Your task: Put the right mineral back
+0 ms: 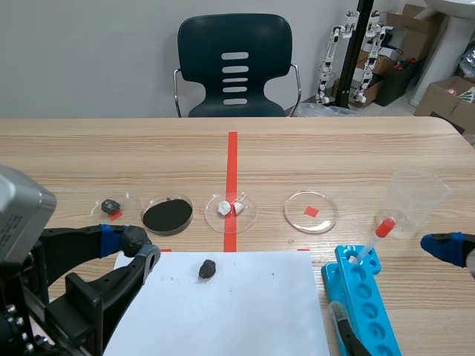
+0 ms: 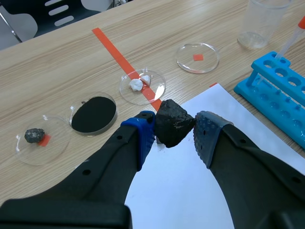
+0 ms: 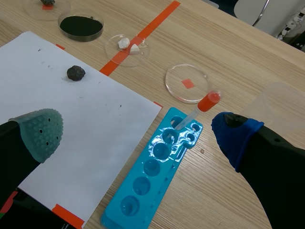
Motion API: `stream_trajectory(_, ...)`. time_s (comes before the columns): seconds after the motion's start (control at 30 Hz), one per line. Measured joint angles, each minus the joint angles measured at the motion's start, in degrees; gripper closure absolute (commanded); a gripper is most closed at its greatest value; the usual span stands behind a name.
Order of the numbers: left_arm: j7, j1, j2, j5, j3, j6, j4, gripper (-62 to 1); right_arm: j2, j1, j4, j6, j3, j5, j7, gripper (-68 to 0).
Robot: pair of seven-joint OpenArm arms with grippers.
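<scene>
Dark mineral (image 1: 208, 268): a matt, near-black lump with blunt facets. It lies loose on the white paper sheet (image 1: 252, 311), near the sheet's far edge, where its colour reads clearly against the white.

Left gripper (image 1: 141, 248): I hold it well above the table at the sheet's left edge, fingers closed on a second dark stone. In the left wrist view the blue dotted pads seem to flank the stone. The other two views show bare paper around the lump on the sheet, so I judge the clamped stone is a separate one.

Beyond the sheet stands a row of clear, shallow round dishes. One is an empty dish (image 1: 297, 216) over a red square, probably this lump's home. The others are a dish of white pieces (image 1: 249, 215), a dish of black powder (image 1: 167, 213) and a dish with a grey stone (image 1: 96, 208).

Right gripper (image 3: 138, 138): it is spread wide and holds nothing, parked above the glossy blue rack (image 1: 367, 304) with its red-bulbed dropper (image 1: 375, 239).
</scene>
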Motion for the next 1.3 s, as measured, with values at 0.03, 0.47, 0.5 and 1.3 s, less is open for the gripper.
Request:
stream_trajectory(0.03, 0.0, 0.0, 0.0, 0.0, 0.0, 0.0, 0.0, -14.3, 0.0, 0.0, 0.0, 0.0, 0.0, 0.0, 0.0, -67.9)
stream_trajectory(0.47, 0.0, 0.0, 0.0, 0.0, 0.0, 0.0, 0.0, -14.3, 0.0, 0.0, 0.0, 0.0, 0.0, 0.0, 0.0, -67.9)
stream_trajectory(0.5, 0.0, 0.0, 0.0, 0.0, 0.0, 0.0, 0.0, -14.3, 0.0, 0.0, 0.0, 0.0, 0.0, 0.0, 0.0, -67.9)
stream_trajectory(1.3, -0.4, 0.0, 0.0, -0.7, 0.0, 2.4, 0.0, -14.3, 0.0, 0.0, 0.0, 0.0, 0.0, 0.0, 0.0, -67.9)
